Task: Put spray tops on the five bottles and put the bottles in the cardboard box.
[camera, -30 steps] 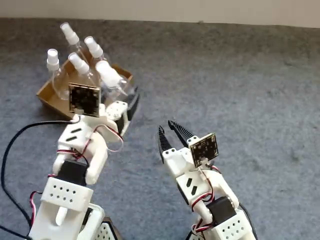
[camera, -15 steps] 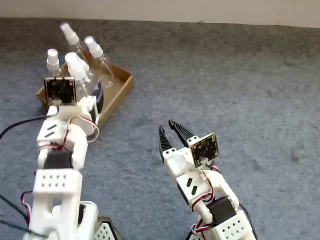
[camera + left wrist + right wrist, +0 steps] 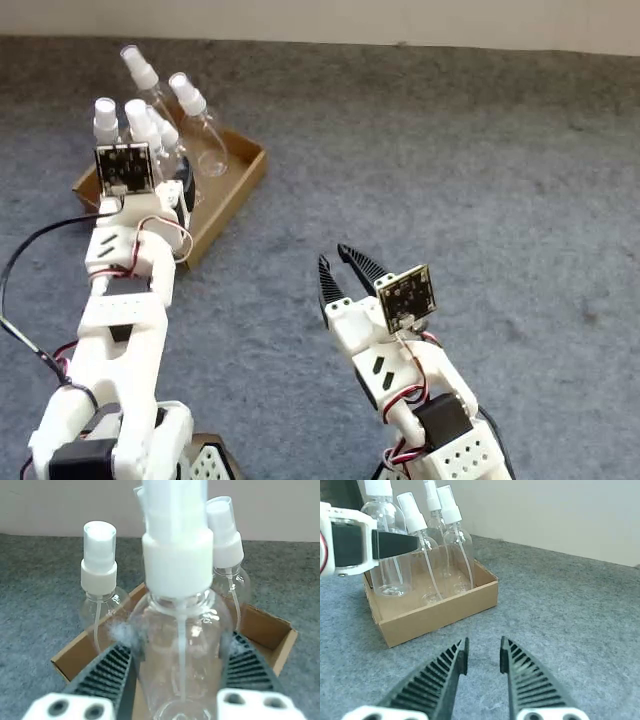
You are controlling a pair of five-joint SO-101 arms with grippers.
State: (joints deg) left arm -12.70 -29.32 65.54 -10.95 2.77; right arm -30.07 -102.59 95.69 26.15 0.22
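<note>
A clear bottle [image 3: 180,630] with a white spray top sits between the fingers of my left gripper [image 3: 179,650], which is shut on it. In the high view that bottle [image 3: 140,122] is held upright over the cardboard box [image 3: 235,185] at the far left. Several more capped bottles [image 3: 200,125] stand in the box, two of them [image 3: 100,595] just behind the held one. My right gripper [image 3: 332,255] is open with nothing in it, low over the carpet right of the box. From the right wrist, the box [image 3: 440,612] and its bottles [image 3: 455,545] lie ahead of the open gripper [image 3: 484,647].
Grey carpet [image 3: 450,150] covers the table, and a pale wall runs along the far edge. The left arm's black cable [image 3: 30,270] loops over the carpet at the left. The left gripper's body [image 3: 350,542] shows beside the box in the right wrist view.
My left arm has swung left and stretched forward, carrying the bottle from the box's right rim to over the box among the others. The right arm has not moved.
</note>
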